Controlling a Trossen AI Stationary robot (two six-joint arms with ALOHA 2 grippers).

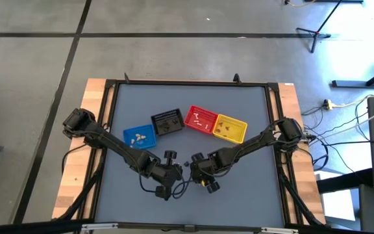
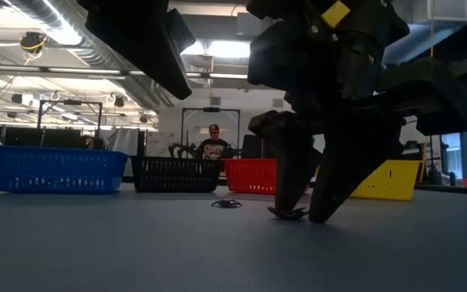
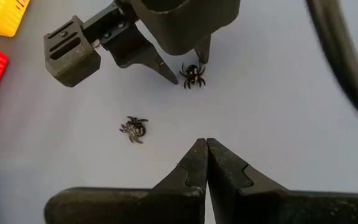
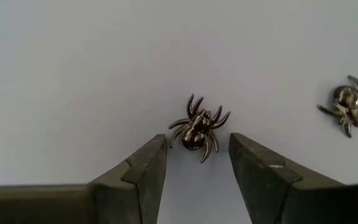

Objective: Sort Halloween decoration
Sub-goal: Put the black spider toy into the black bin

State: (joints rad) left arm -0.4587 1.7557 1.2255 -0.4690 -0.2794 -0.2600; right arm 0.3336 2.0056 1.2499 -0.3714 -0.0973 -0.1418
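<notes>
The right gripper point(image 4: 197, 163) stands with its jaws apart and holding nothing, tips down at the surface point(image 4: 73, 74), and a small dark spider point(image 4: 197, 130) lies just ahead of the gap between the two fingers point(image 4: 149, 167), close to centred but slightly toward the tips' far side. That is the relation the next move seems to turn on: the spider sits almost in the opening, so a short push forward and a close would likely catch it. Its body runs roughly along the line of reach, legs splayed to both sides toward the fingers. In the low view the same gripper point(image 2: 298, 212) has its tips at the surface with the spider point(image 2: 289, 213) between them.

The right arm is clearly the nearer one. The left gripper point(image 3: 206, 148) hovers just beside it, jaws shut tight and empty, pointing toward the right gripper point(image 3: 182, 65) and the spider point(image 3: 193, 74) under it.

A second spider point(image 3: 133, 129) lies near the first, off to one side, free of both grippers; it also shows in the right wrist view point(image 4: 349, 104) and low on the surface point(image 2: 226, 203).

From above, both arms bend inward so the grippers point(image 1: 197, 170) meet at the near middle of the surface point(image 1: 239, 201). Farther back stands the row of baskets: blue point(image 1: 139, 136), black point(image 1: 167, 123), red point(image 1: 200, 119), yellow point(image 1: 230, 128), some with trinkets inside
</notes>
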